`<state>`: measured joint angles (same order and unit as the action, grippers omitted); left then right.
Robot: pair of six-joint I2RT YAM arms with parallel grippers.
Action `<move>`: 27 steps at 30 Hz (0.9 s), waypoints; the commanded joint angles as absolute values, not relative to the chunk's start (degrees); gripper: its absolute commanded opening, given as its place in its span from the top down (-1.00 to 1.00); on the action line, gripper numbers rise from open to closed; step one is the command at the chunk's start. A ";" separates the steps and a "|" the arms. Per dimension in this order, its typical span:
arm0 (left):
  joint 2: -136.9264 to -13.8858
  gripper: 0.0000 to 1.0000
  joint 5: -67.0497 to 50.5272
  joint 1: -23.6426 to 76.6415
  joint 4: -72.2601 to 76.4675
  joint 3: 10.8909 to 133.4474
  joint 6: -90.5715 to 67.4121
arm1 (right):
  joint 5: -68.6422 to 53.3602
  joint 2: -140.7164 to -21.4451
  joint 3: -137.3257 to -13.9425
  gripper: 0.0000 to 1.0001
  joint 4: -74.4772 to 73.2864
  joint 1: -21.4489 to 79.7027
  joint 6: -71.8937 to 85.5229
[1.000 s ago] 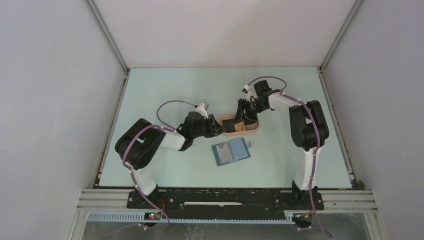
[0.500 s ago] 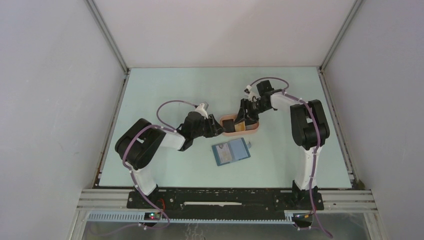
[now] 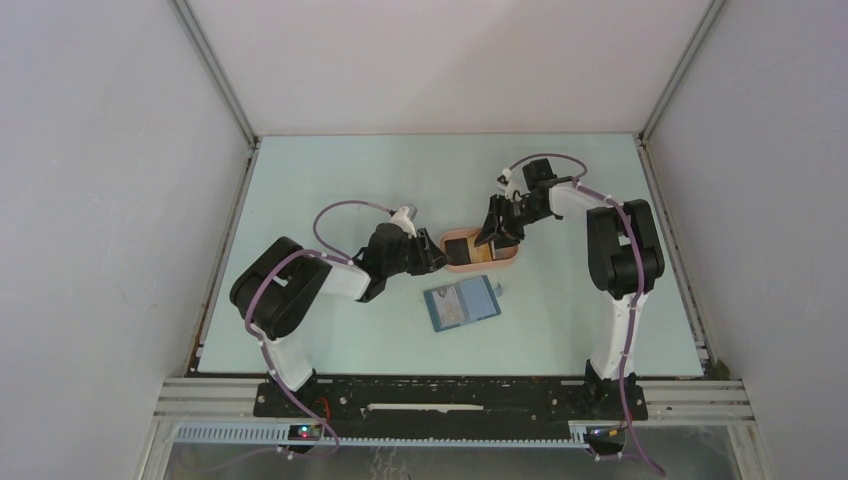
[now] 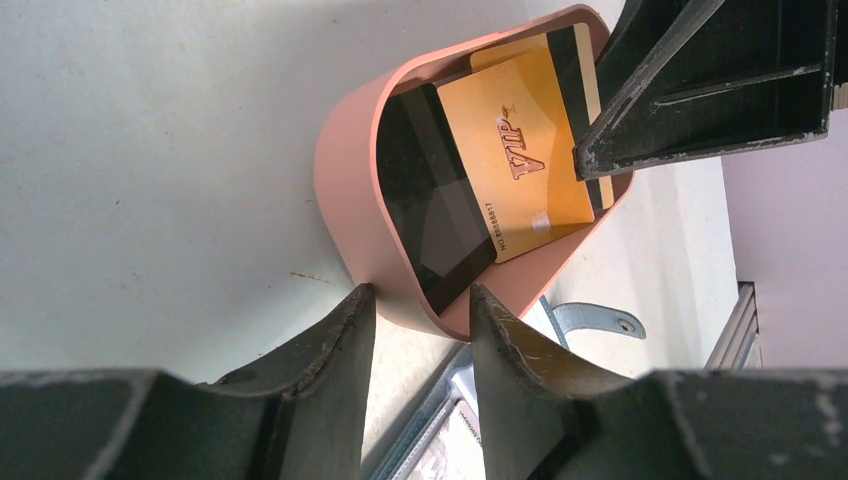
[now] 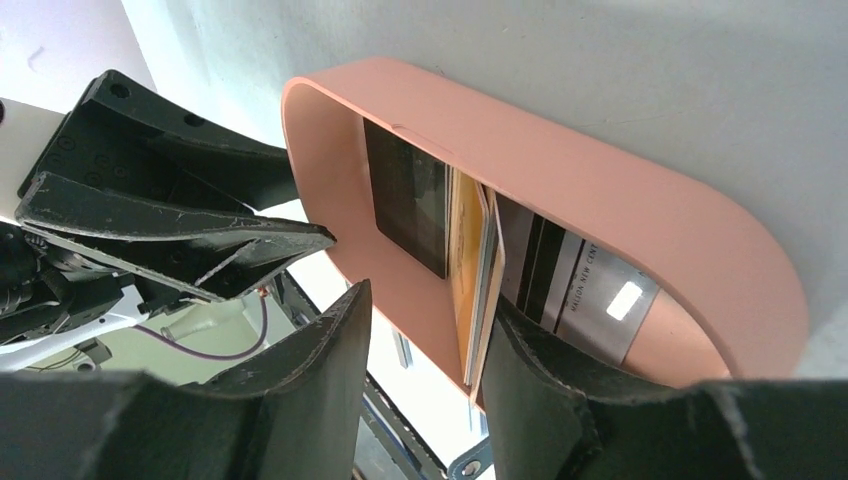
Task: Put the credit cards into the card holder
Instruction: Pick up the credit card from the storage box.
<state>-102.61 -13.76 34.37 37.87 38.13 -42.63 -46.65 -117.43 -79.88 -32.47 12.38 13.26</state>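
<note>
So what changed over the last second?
The right fingers shifted farther out and rightward over the tray, uncovering more of the gold card from above. Nothing was visibly picked up or let go. The left fingers at the tray's end, the wallet and the cards stayed put.

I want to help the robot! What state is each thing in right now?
pink tray: holding cards
black card: inside tray
gold VIP card: inside tray
blue card holder: open, lying flat
left gripper: shut on tray's end
right gripper: open around cards
</note>
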 commanded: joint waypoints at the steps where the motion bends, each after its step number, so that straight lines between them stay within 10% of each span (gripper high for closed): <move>1: -100.33 0.12 -14.25 34.98 37.27 39.55 -42.58 | -47.55 -114.35 -81.47 -0.01 -33.41 11.25 12.85; 27: -99.65 0.12 -14.18 34.97 37.18 39.05 -42.45 | -48.16 -114.48 -81.47 0.66 -34.80 8.45 12.30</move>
